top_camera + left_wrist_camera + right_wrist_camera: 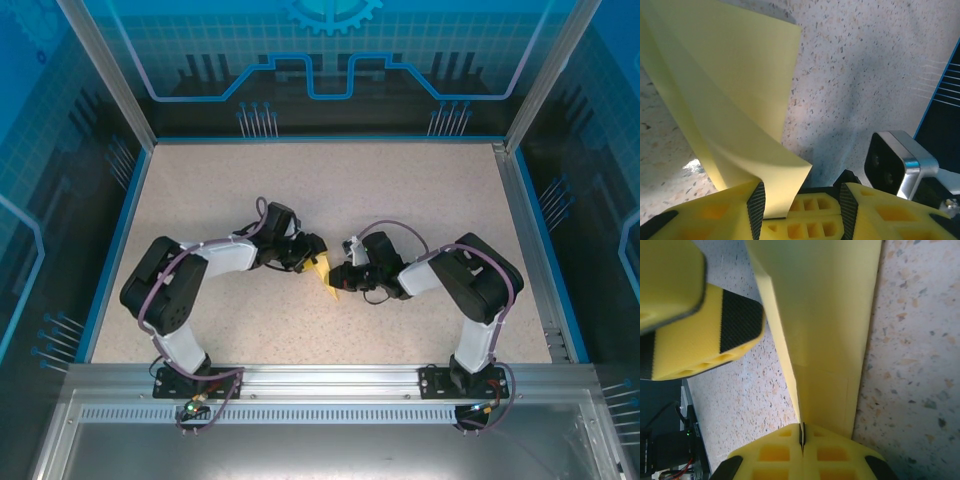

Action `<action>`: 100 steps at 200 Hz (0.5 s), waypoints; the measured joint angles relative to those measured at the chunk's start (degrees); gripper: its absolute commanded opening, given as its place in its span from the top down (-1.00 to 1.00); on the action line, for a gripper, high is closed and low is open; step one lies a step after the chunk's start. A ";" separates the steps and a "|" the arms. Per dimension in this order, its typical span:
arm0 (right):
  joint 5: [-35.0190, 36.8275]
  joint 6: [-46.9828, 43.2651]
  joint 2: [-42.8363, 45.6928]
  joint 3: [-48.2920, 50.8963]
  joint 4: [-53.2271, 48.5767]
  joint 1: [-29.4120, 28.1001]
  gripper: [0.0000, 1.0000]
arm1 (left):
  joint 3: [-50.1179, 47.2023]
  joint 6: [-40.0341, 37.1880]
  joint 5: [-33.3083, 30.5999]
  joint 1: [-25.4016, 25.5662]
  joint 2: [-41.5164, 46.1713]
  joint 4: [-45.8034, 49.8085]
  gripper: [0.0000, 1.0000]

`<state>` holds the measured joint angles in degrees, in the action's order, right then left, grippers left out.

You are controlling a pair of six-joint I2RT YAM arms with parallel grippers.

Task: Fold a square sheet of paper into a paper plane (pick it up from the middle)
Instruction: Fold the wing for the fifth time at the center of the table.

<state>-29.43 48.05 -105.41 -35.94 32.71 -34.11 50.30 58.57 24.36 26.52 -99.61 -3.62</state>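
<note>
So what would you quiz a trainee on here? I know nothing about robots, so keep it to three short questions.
1. True or false: the right arm's fingers are shut on the yellow paper.
2. Pick one. The table top is: A) speckled beige, B) plain green, C) bare wood.
3. Short answer: in the left wrist view, are the left arm's fingers open or shut?

Key:
1. True. The two fingers meet with the paper's edge pinched between them.
2. A.
3. Open. There is a wide gap between the two pads, and the paper lies against one of them.
</note>
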 measured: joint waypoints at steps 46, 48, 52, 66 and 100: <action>-0.55 0.61 -0.26 -0.15 0.02 0.15 1.00 | 0.00 0.02 0.66 0.22 -1.81 -3.23 0.03; -0.63 0.63 -0.28 -0.15 0.02 0.15 1.00 | 0.00 0.02 0.66 0.22 -1.86 -3.37 0.03; -0.66 0.63 -0.33 -0.17 0.04 0.24 1.00 | 0.00 0.00 0.79 0.22 -1.97 -3.65 0.03; -1.01 0.66 -0.39 -0.31 -0.04 0.37 0.99 | 0.00 0.00 0.92 0.22 -2.51 -4.59 0.04; -1.05 0.83 -0.39 -0.42 -0.28 0.37 0.96 | 0.00 0.00 1.01 0.26 -4.24 -6.10 0.04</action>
<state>-30.48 48.88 -105.80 -36.36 32.42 -33.74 50.30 58.57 25.36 26.79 -103.85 -9.72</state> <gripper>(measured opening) 0.042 0.482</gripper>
